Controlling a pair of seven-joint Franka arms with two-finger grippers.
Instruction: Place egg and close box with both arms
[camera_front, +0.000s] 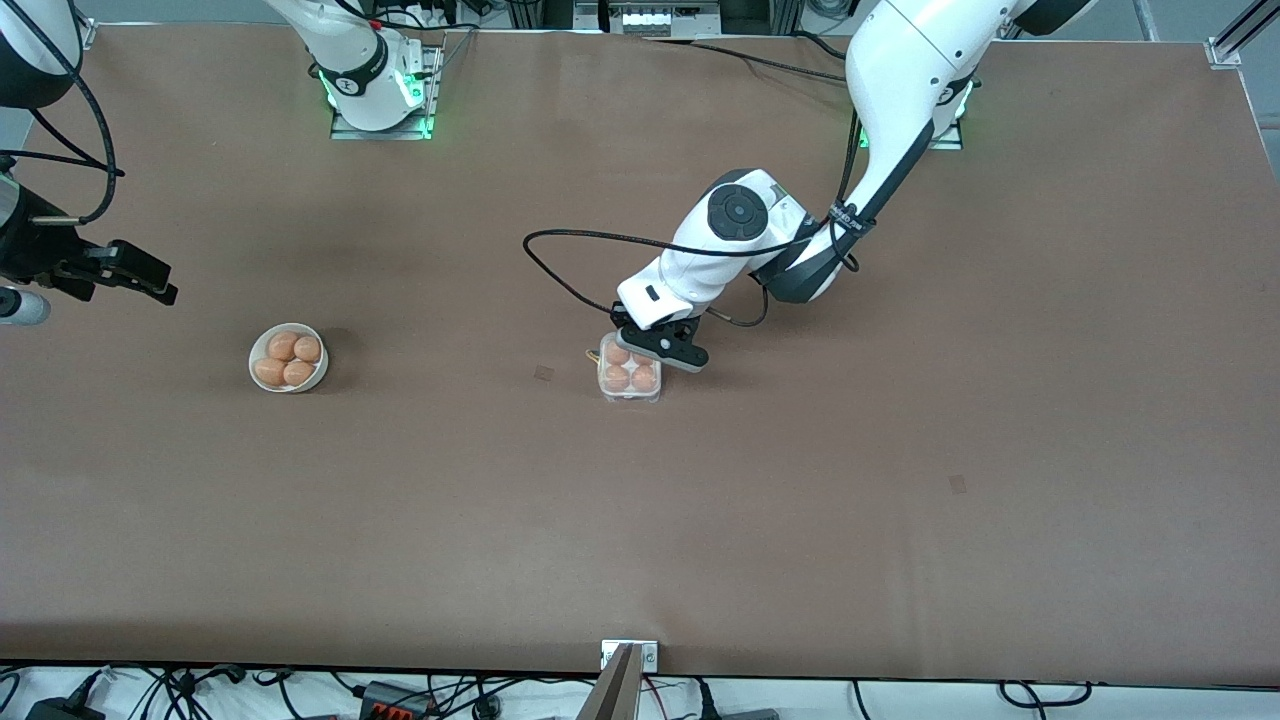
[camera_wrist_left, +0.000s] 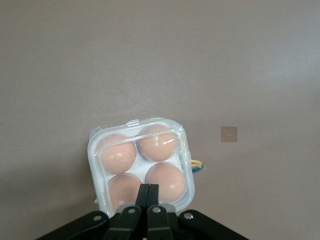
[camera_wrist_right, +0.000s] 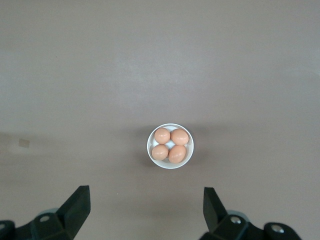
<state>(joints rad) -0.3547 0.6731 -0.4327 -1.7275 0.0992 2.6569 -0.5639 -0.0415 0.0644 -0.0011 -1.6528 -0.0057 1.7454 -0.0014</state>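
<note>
Directly beneath the left gripper's (camera_wrist_left: 148, 192) closed fingers lies the box (camera_wrist_left: 141, 162), lid down.

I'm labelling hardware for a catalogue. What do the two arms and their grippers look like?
Both arms are glossy white with black joint bands and trailing black cables. The left gripper and right gripper are black with two fingers. Green lights glow at both bases.

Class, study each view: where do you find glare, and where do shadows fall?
Left wrist view: glare streaks the clear lid of the egg box. Right wrist view: a soft shadow rings the bowl. Front view: even light, with green glows at both arm bases.
</note>
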